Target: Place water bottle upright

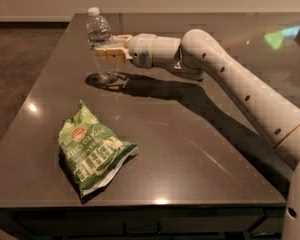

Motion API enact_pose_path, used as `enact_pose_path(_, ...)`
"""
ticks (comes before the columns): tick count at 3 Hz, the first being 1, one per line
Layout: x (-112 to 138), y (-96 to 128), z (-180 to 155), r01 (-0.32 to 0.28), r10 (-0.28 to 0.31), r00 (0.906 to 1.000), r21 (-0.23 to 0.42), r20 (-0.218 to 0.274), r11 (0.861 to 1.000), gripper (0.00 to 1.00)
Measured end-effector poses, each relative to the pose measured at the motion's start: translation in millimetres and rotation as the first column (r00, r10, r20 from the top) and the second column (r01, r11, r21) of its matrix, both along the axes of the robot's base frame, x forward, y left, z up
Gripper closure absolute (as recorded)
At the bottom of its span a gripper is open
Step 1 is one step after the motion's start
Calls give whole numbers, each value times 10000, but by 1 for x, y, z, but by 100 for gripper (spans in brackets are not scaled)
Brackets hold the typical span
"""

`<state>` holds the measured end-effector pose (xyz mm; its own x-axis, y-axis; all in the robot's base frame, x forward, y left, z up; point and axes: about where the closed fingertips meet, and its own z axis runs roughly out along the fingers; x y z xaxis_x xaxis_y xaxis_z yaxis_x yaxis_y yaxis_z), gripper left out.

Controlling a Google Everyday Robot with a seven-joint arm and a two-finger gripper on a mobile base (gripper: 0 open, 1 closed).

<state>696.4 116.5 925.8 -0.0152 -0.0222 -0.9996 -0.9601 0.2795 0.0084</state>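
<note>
The water bottle point(99, 33), clear with a white cap and a red and blue label band, stands nearly upright at the far left of the dark table point(190, 149), leaning slightly left at the top. Its base is at or just above the tabletop. My gripper point(105, 52) reaches in from the right and is opening around the bottle's middle, below the label. The lower part of the bottle shows beneath the fingers point(112, 56).
A green chip bag point(92, 154) lies flat near the table's front left. My white arm point(230, 79) stretches across the table from the right. The table's left edge is close to the bottle.
</note>
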Motion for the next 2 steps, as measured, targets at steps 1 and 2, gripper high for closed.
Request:
enact_pose_path(1, -3, 0, -3, -210, 210, 9998, 188, 49, 9996, 54)
enact_pose_path(2, -5, 0, -5, -325, 324, 9995, 255, 37, 9991, 32)
